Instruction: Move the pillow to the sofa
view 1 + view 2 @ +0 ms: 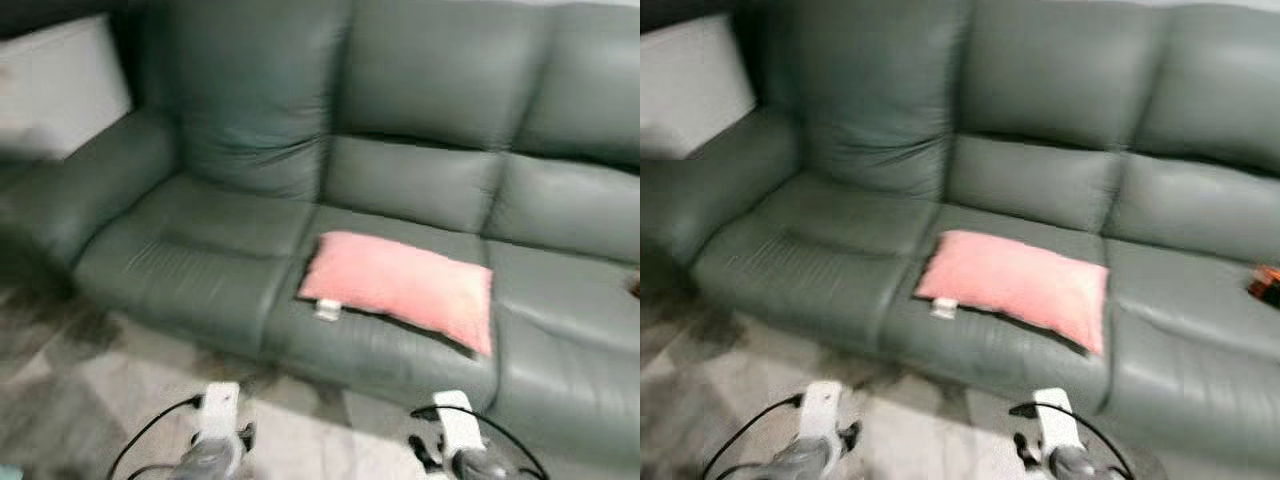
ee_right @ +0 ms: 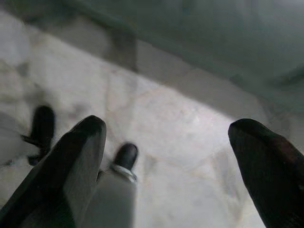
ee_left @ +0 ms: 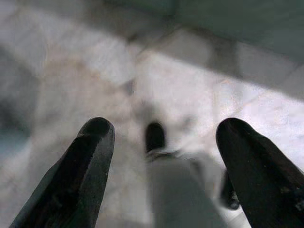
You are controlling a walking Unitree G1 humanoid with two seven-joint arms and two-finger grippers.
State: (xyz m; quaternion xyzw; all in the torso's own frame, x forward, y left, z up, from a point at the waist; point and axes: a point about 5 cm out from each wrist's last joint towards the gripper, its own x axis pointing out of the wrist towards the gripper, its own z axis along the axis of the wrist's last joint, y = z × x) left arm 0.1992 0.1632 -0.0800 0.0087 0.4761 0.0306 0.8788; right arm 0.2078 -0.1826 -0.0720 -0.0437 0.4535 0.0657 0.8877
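Note:
A pink rectangular pillow [image 1: 400,286] lies flat on the middle seat cushion of a dark green leather sofa [image 1: 230,150], with a small white tag at its front corner. Both arms hang low in front of the sofa, their wrists showing at the bottom edge of the eye views. In the left wrist view my left gripper [image 3: 164,130] is open over the pale floor, holding nothing. In the right wrist view my right gripper [image 2: 166,133] is open too, empty, with the sofa's base ahead of it.
Pale marbled floor tiles [image 1: 120,390] spread before the sofa. A light boxy object [image 1: 55,85] stands behind the left armrest. A small dark reddish object [image 1: 1265,283] lies on the right seat cushion. The robot's feet show below the grippers in the wrist views.

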